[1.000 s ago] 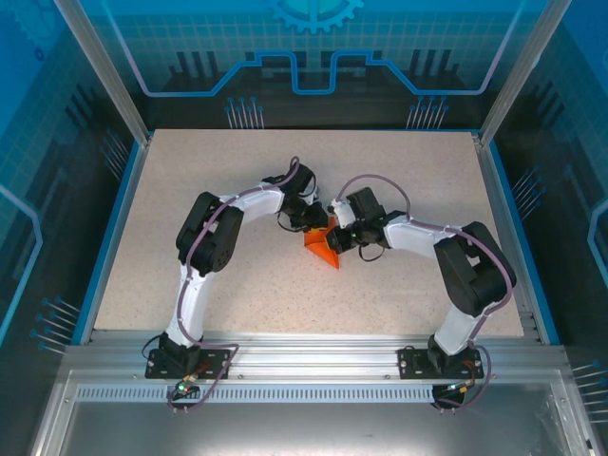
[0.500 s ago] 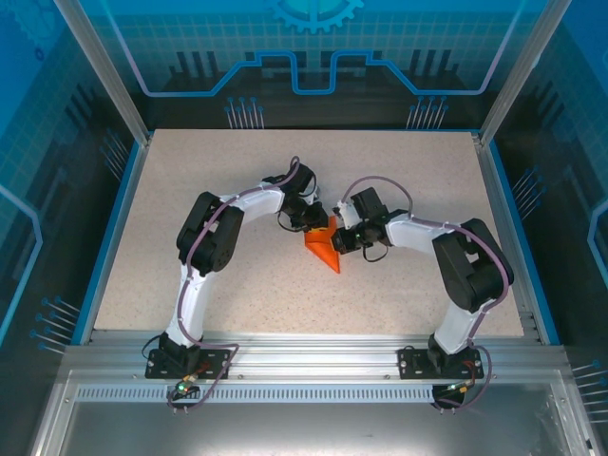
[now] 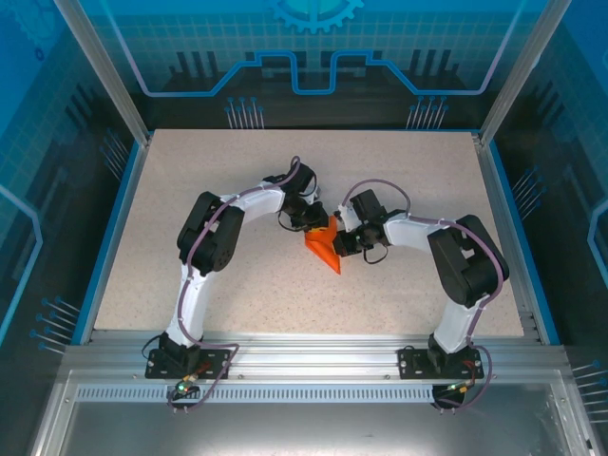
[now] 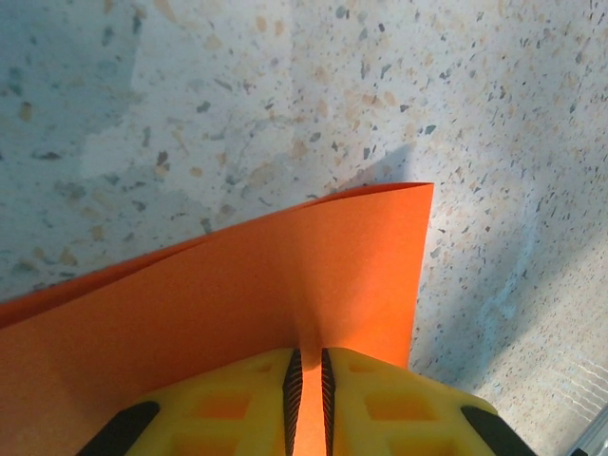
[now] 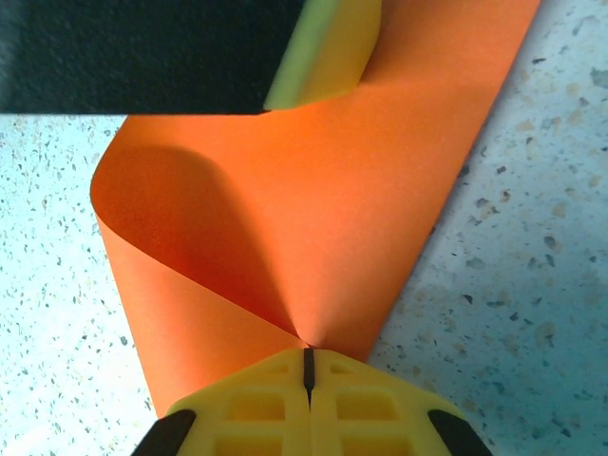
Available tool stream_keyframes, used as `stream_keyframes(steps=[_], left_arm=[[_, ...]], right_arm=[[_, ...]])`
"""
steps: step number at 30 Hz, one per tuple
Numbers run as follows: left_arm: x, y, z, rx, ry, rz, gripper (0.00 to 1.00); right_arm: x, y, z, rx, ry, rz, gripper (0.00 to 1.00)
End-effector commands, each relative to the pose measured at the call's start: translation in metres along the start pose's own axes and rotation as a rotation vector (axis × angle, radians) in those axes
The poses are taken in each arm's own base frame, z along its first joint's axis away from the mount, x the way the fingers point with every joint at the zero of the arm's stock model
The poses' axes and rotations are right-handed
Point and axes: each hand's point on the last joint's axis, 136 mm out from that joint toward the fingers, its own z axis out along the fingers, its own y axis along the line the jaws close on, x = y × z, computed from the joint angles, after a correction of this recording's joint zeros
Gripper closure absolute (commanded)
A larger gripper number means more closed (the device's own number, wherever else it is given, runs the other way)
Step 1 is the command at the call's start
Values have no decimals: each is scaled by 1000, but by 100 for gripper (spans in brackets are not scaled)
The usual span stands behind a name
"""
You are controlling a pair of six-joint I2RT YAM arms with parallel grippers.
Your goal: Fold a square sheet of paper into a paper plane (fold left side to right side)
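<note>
Count: 1 orange-red sheet of paper [image 3: 324, 250], 2 arms, 2 grippers, 1 speckled table [image 3: 237, 171]. The sheet sits near table centre, btwn the two grippers, w/ its pointed end toward the near edge; from the top view it reads as a small kite-ish wedge. Left gripper [image 4: 307, 366]: yellow jaws nearly together, pressing down on the sheet, which shows in the slit btwn them. The paper rises from there and curves over, one corner lifted off the table at upper right w/ a shadow under it. Right gripper [image 5: 308, 367]: jaws pressed fully together, a pucker of the sheet nipped at the tips. The paper fans out from that point, its left edge rolled into a soft curl. The right wrist view also catches one yellow finger [image 5: 328, 43] of the left gripper at the top, against the sheet's far part. Hard to see: in the top view both sets of fingertips are hidden by wrist bodies & cables, so contact can't be read there. The sheet's outline is cut off in both wrist views, and I can't tell how many layers lie folded under.
</note>
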Motion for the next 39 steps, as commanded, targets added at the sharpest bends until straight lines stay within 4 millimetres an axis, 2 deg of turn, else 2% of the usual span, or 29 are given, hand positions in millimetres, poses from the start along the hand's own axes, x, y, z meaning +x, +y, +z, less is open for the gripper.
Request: stream_keyframes(steps=[1, 11, 30, 39], left_arm=[[16, 26, 19, -89, 62, -14, 80], [16, 28, 20, -96, 63, -15, 81], [16, 27, 20, -97, 61, -9, 81], [16, 28, 21, -100, 62, -10, 81]], right_arm=[[-6, -12, -2, 26, 3, 44, 100], [-13, -12, -5, 21, -9, 47, 100], [-2, -14, 7, 6, 46, 59, 100], [-8, -7, 0, -20, 11, 38, 100]])
